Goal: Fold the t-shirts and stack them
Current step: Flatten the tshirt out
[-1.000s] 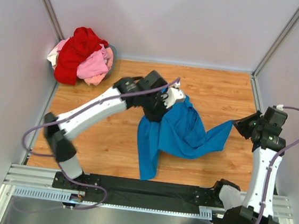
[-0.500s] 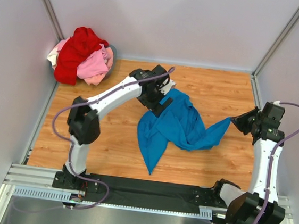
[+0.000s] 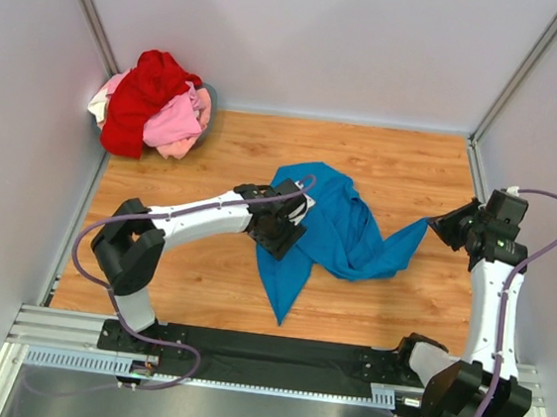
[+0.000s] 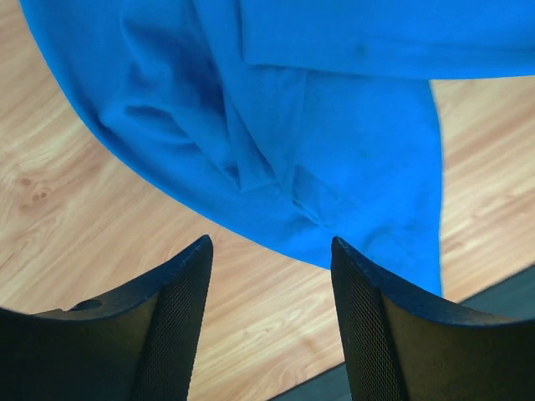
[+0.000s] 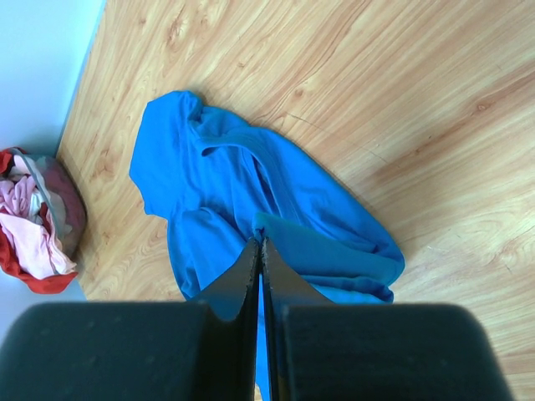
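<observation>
A: Where does the blue t-shirt (image 3: 341, 230) lie?

B: Crumpled in the middle of the wooden bench (image 3: 403, 162). One end runs to a point toward the near edge, and one corner is drawn out to the right.

A: And the left claw (image 3: 283, 237)?

B: It hangs over the shirt's left part, and its arm reaches in from the left. In the wrist view the left claw (image 4: 267, 242) is released: the two fingers (image 4: 180, 317) stand apart with nothing between them. The blue cloth (image 4: 276, 125) lies beyond the tips, its curved edge just past them, with bare wood on either side.

A: The right claw (image 3: 443, 227)?

B: Clenched. In its own view the right claw (image 5: 261, 244) has both fingers pressed flat together, and the tips meet on a fold of the blue t-shirt (image 5: 226, 192). From above, the stretched corner ends right at those tips, so it is grasping the shirt there.

A: The other shirts?

B: They are heaped in the far left corner, well apart from both claws. The red t-shirt (image 3: 151, 91) is on top, the pink t-shirt (image 3: 176, 118) is beside it, and a bit of the whitish t-shirt (image 3: 98, 105) shows at the left edge.
</observation>
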Motion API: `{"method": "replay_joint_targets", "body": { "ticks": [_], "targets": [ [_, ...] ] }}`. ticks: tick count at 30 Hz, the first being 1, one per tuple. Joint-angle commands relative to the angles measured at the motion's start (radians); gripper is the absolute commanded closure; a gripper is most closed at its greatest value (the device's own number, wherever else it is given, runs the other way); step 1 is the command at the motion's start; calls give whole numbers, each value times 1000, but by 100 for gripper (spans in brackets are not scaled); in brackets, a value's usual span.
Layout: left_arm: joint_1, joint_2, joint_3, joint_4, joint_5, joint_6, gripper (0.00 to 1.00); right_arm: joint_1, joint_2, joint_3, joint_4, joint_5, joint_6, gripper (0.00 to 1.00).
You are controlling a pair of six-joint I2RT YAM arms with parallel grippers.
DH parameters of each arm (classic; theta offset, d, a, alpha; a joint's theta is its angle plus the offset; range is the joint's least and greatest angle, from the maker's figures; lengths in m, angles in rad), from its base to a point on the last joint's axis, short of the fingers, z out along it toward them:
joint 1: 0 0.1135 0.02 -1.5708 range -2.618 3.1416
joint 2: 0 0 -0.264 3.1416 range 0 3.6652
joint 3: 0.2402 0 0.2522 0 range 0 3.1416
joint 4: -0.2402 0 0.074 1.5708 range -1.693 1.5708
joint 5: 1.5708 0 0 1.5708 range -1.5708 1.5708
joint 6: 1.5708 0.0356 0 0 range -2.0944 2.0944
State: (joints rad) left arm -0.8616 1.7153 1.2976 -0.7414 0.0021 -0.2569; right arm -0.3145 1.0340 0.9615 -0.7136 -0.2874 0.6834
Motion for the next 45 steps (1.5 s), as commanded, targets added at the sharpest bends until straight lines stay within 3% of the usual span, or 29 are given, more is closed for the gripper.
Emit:
{"method": "replay_joint_targets", "body": {
  "ticks": [1, 10, 16, 21, 24, 25, 27, 33, 38, 42, 44, 45],
  "targets": [
    [-25, 7, 11, 112, -72, 38, 35, 6, -32, 0, 16, 10, -12, 100],
    [-88, 141, 64, 131, -218, 79, 35, 6, -25, -7, 17, 16, -22, 99],
    [-94, 259, 135, 93, -292, 82, 51, 6, -15, -9, 19, 22, -27, 100],
    [-94, 251, 144, 96, -367, 84, 62, 11, -15, -20, 23, 19, -28, 100],
    [-94, 225, 144, 99, -384, 96, 82, 14, -18, -26, 25, 22, -28, 100],
    [-94, 212, 147, 97, -389, 97, 100, 14, -20, -26, 25, 21, -27, 100],
    [-94, 193, 158, 73, -387, 99, 100, 14, -22, -23, 23, 21, -28, 99],
    [-160, -75, 230, -4, -308, 149, 100, 12, -43, 8, -23, 70, -41, 100],
    [-280, -331, 253, 46, -278, 202, 100, 9, -211, -32, -8, 157, 1, 100],
    [-287, -616, 172, 137, -157, 240, 100, 8, -255, -27, -15, 192, 8, 99],
    [-287, -677, 141, 149, -180, 255, 100, 6, -229, -6, -40, 217, -8, 99],
    [-281, -695, 138, 142, -256, 304, 100, 6, -198, -1, -41, 224, -15, 100]
  ]
}}
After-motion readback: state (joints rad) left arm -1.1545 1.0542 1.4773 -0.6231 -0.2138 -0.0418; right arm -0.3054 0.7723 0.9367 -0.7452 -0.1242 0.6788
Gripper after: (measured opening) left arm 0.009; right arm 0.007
